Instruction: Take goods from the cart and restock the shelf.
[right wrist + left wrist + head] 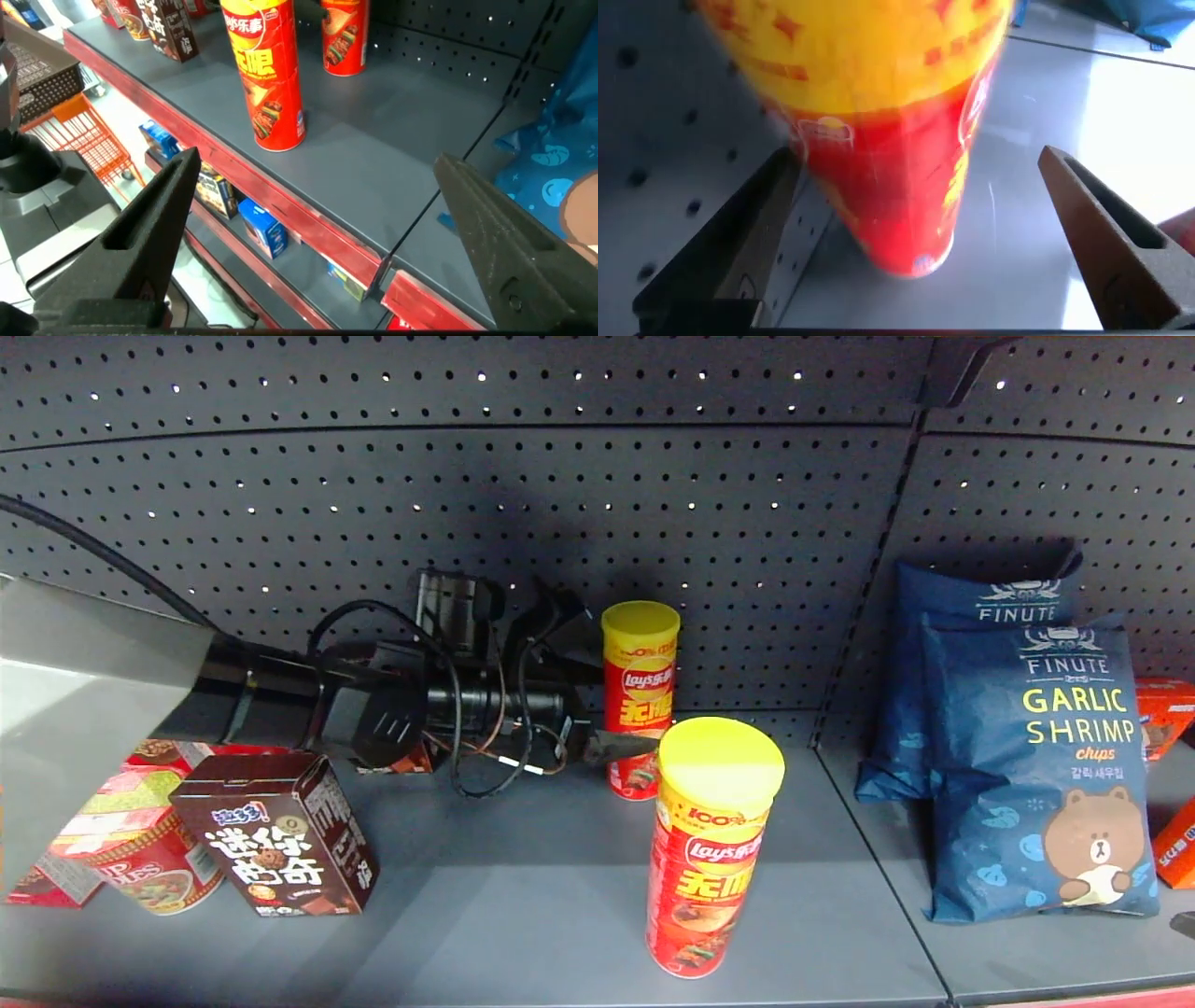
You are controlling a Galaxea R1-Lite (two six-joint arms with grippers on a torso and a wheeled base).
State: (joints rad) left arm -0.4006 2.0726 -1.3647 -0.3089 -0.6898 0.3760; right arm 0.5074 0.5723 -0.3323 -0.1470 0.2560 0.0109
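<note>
Dark pegboard (653,504) backs a grey shelf (523,896) on which two red cans with yellow lids stand upright. The left gripper (917,157) is deep in the shelf, close to the pegboard, with its jaws spread wide around the rear can (639,691). One finger (757,224) lies close against the can's side and the other stands clearly apart from it. The front can (714,859) stands nearer the shelf edge than this gripper, just beside the rear can and apart from it. Behind the gripper, along its arm, sit a brown box (280,845) and a noodle cup (140,863), side by side. Beyond the rear can from the gripper, past the shelf divider, blue chip bags (1036,765) lean upright.

The right gripper (318,159) hangs out in front of the shelf edge, jaws wide and holding nothing, the front can ahead of it. Below it small blue boxes (262,229) sit on a lower shelf, and an orange cart (89,140) stands off to one side.
</note>
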